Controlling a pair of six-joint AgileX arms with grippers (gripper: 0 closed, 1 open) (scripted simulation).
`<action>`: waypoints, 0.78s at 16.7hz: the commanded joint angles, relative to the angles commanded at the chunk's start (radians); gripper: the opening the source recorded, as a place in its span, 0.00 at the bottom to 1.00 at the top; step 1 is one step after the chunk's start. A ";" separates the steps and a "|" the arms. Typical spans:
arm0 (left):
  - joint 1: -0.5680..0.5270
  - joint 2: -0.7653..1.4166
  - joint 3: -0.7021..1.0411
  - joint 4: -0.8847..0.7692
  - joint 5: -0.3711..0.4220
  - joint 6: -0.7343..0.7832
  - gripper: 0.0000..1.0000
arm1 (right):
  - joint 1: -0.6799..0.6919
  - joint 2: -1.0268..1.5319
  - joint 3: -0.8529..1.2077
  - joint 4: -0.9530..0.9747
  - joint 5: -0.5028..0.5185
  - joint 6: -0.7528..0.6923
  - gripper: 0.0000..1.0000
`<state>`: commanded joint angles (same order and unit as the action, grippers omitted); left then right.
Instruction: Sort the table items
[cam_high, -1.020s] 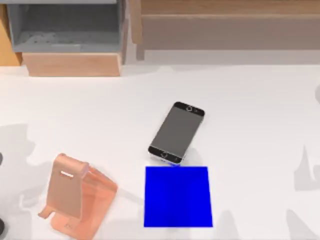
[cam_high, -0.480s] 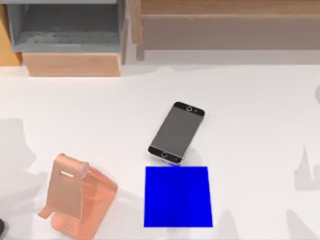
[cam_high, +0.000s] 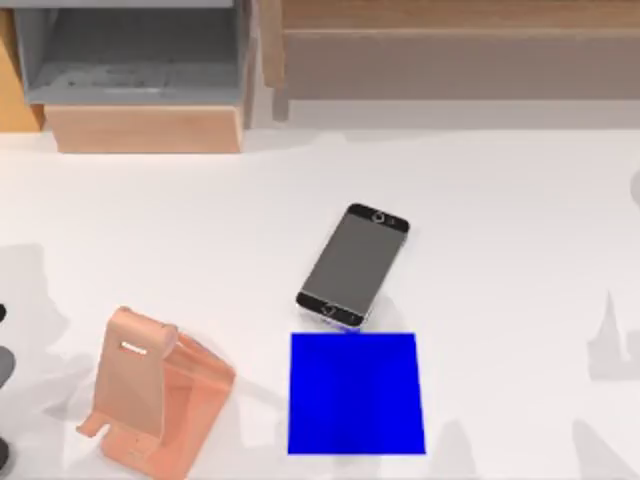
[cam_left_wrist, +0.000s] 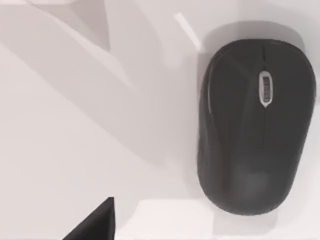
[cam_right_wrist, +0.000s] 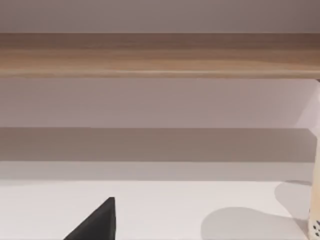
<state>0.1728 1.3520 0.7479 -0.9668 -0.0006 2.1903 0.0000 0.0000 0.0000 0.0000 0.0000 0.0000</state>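
Observation:
The black-framed, grey-screened smartphone lies flat and slanted at the middle of the white table, its lower end just above the blue mat. In the left wrist view the dark grey mouse rests on the table right under the camera, and a dark part of my left gripper sits beside it without touching. My left arm shows as dark bits at the table's left edge. The right wrist view catches a sliver of the white dark-dotted cup and a dark part of my right gripper, well apart from it.
A translucent salmon-pink stand stands at the front left, with a flat blue mat to its right. An open grey drawer in a wooden cabinet sits at the back left. A long wooden shelf runs along the back right.
The dark parts of my left arm at the table's left edge have shifted, and its shadow moved with them. The smartphone, stand and mat have stayed put.

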 joint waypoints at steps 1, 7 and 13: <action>0.001 0.018 -0.026 0.043 0.000 0.001 1.00 | 0.000 0.000 0.000 0.000 0.000 0.000 1.00; 0.005 0.112 -0.159 0.273 0.000 0.007 1.00 | 0.000 0.000 0.000 0.000 0.000 0.000 1.00; 0.005 0.117 -0.166 0.283 0.000 0.007 0.92 | 0.000 0.000 0.000 0.000 0.000 0.000 1.00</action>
<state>0.1779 1.4688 0.5816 -0.6843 -0.0010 2.1970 0.0000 0.0000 0.0000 0.0000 0.0000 0.0000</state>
